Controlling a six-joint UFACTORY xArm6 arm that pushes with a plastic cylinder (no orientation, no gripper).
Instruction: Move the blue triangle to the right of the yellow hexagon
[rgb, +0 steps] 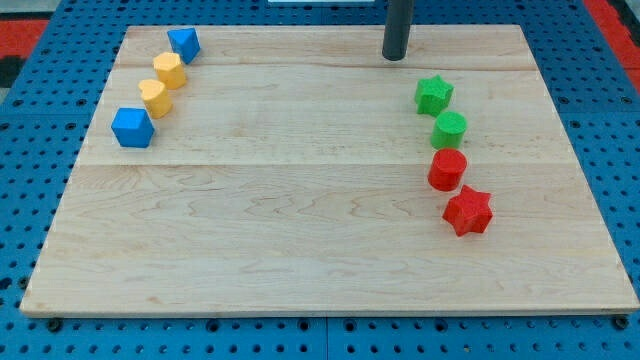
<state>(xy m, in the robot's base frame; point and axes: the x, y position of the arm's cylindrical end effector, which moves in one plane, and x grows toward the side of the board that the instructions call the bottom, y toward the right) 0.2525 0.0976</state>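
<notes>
Item 1, tool: my tip (395, 58), the lower end of a straight dark rod. It has no jaws to part or close and clamps on nothing. It stands near the top edge of the worktop (320, 250), right of centre, touching no block. The rod's upper length runs out of the view's top.

Item 2, nearest blocks, below and to the view's right of the tip: green star (433, 95), green cylinder (449, 128), red cylinder (447, 169), red star (468, 210), in a descending column, each just beside the next.

Item 3, task's blocks, well apart from the tip at the view's upper left: blue triangle (184, 43), topmost in a slanted row; yellow hexagon (169, 70) just below it, close enough that contact cannot be ruled out.

Item 4, same row, further down: a yellow block (153, 96), possibly heart-shaped, then a blue block (132, 127), shape uncertain, perhaps a pentagon or cube.

Step in hand, as judged: approach only; the triangle sits above the hexagon, not at its right.

Next move, as judged: carry the tip across to the triangle's upper-left side, then push it rightward and slightly down, round the hexagon without nudging it.

Hard to make out: exact outlines of the small blocks, and gaps between neighbours.
</notes>
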